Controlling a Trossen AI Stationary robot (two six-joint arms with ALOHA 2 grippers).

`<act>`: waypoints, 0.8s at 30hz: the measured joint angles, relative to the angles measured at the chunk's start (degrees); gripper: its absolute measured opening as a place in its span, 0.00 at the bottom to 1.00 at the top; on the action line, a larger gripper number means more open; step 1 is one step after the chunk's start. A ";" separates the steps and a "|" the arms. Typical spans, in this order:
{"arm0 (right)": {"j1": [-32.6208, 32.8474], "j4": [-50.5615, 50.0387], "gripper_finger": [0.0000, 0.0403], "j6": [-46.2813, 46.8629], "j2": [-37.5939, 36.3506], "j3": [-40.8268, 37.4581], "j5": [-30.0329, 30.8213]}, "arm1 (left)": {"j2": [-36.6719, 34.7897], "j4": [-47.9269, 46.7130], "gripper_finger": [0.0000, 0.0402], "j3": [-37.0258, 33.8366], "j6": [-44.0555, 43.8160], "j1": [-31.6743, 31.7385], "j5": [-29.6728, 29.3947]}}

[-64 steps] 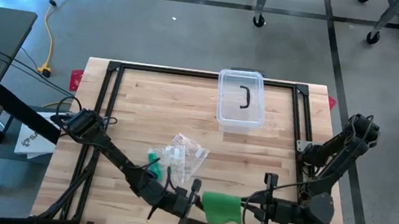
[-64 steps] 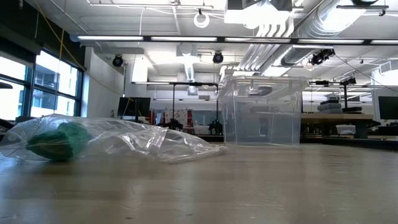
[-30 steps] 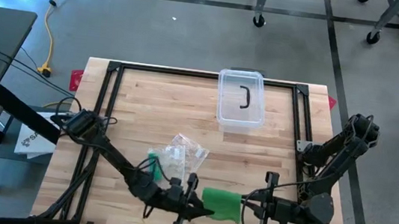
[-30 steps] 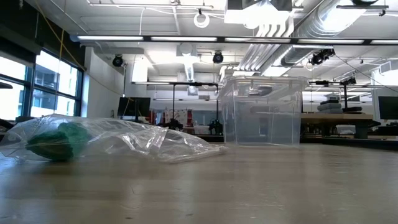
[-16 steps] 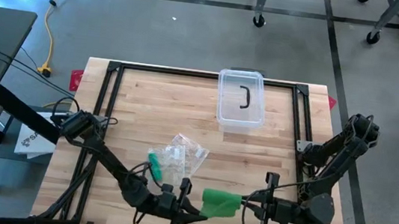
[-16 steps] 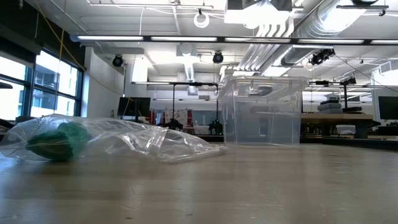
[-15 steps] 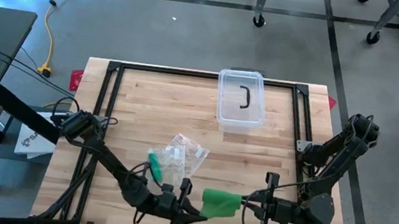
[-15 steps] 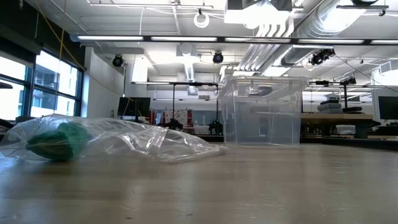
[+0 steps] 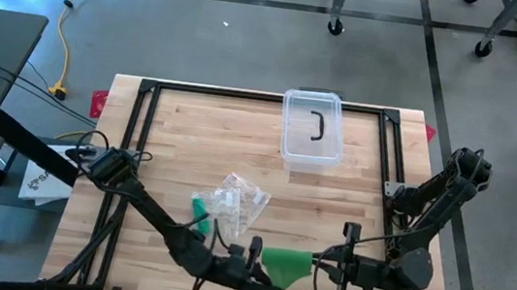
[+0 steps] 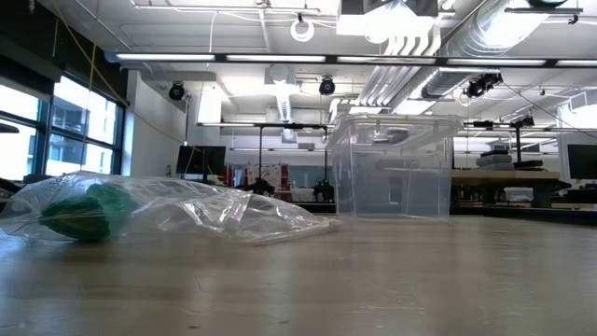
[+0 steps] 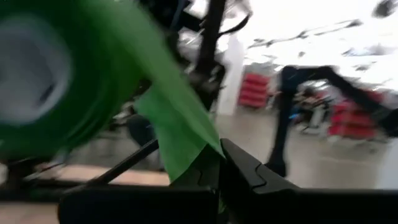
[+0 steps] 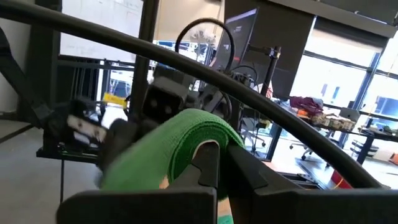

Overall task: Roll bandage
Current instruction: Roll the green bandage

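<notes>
Near the wooden table's front edge, well short of the clear bin, the right gripper clamps the green bandage roll as an anchor while the left gripper, pinched on its loose tail, likely winds it. A workshop lies beyond.

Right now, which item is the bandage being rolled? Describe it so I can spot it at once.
Look at the wooden table's near edge, where the two grippers meet. The green bandage roll hangs between them: the right gripper is shut on the roll, the left gripper on its loose tail. The other green piece lies inside the clear plastic bag, untouched.
</notes>
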 joint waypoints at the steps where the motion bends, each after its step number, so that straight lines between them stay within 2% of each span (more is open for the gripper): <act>1: 0.18 0.37 0.00 -0.25 0.01 0.00 0.01 | 0.00 -1.22 0.00 -0.02 0.34 0.04 -1.39; 8: 1.79 2.46 0.00 -2.07 0.03 0.00 -1.04 | 0.01 -6.56 0.00 -0.02 3.75 0.02 -10.34; 12: 2.37 2.62 0.00 -0.11 0.03 0.00 -2.26 | 0.02 -6.57 0.00 -0.02 9.22 -0.31 -15.57; 20: 1.39 -1.95 0.00 12.01 0.03 0.00 -9.80 | 0.05 -5.33 0.00 -0.02 25.43 -1.69 -23.18; 24: 0.39 -5.80 0.00 17.71 0.03 0.00 -10.66 | 0.11 -3.35 0.00 -0.06 32.23 -2.57 -26.86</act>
